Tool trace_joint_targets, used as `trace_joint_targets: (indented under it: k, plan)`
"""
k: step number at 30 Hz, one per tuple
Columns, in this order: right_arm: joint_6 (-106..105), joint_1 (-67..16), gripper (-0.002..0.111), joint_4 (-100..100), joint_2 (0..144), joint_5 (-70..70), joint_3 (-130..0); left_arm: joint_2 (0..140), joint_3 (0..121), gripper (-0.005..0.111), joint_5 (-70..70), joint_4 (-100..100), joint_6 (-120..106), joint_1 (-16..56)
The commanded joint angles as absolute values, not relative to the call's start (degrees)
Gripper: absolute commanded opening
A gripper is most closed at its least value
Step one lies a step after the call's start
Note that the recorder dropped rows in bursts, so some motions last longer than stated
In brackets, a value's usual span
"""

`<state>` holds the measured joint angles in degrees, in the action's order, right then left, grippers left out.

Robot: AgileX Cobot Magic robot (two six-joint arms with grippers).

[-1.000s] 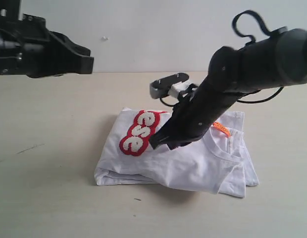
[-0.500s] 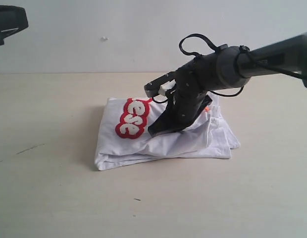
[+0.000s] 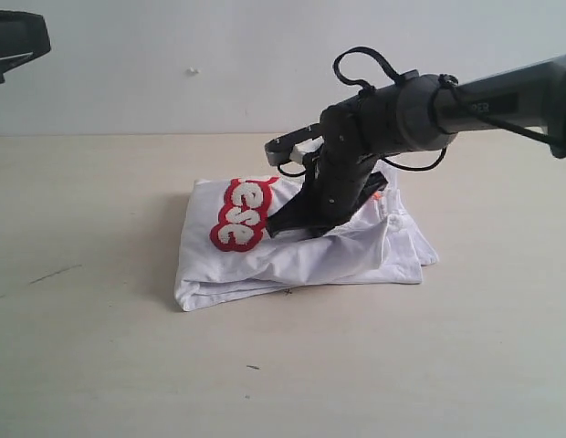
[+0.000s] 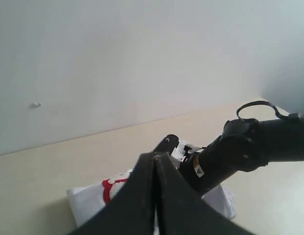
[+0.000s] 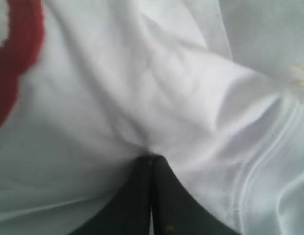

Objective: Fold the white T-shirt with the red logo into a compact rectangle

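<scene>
The white T-shirt point(image 3: 292, 260) lies folded into a rumpled bundle on the table, with the red logo point(image 3: 239, 214) on top at its left end. My right gripper point(image 3: 276, 228) is shut and its tips press down into the cloth just right of the logo. In the right wrist view the closed tips point(image 5: 151, 157) dig into creased white fabric point(image 5: 142, 88), and the logo's red edge point(image 5: 19, 49) is at the side. My left gripper point(image 4: 155, 155) is shut and empty, held high above the table and looking out over the shirt point(image 4: 86, 203) toward the wall.
The shirt rests on a beige tabletop point(image 3: 100, 347) in front of a pale wall point(image 3: 219, 64). The right arm point(image 3: 466, 100) reaches in from the right over the shirt. A black part of the left arm point(image 3: 14, 41) shows in the top left corner.
The right gripper has swung lower and toward the wall, pushing the shirt's right side inward so the bundle is narrower. The left arm has drawn back toward the top left corner.
</scene>
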<state>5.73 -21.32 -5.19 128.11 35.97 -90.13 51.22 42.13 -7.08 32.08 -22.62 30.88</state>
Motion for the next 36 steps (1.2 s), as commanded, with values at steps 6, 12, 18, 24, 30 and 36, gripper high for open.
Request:
trace_joint_targets:
  k: [6,12,18,24,30,36]
  plan:
    - [2.66,-21.3,0.0,1.4,105.66,22.68,-77.06,44.47,41.17,0.0,-5.79,31.92,-22.3,30.79]
    - [2.92,-21.3,0.0,1.4,91.57,17.49,-67.59,37.77,36.31,0.0,-1.97,32.17,-22.2,30.79]
    - [3.07,-21.3,0.0,1.3,80.25,16.11,-63.22,33.71,35.27,0.0,-1.7,32.17,-22.07,30.79]
    - [3.07,-21.3,0.0,1.3,70.15,16.11,-59.34,33.19,35.27,0.0,-3.81,32.17,-22.07,30.79]
    - [3.2,-21.3,0.0,1.41,58.84,12.35,-55.16,30.29,35.27,0.0,-3.31,32.02,-22.07,30.79]
    - [3.14,-21.3,0.0,2.94,52.41,14.35,-53.93,37.27,34.04,0.0,-9.97,32.63,-22.16,30.79]
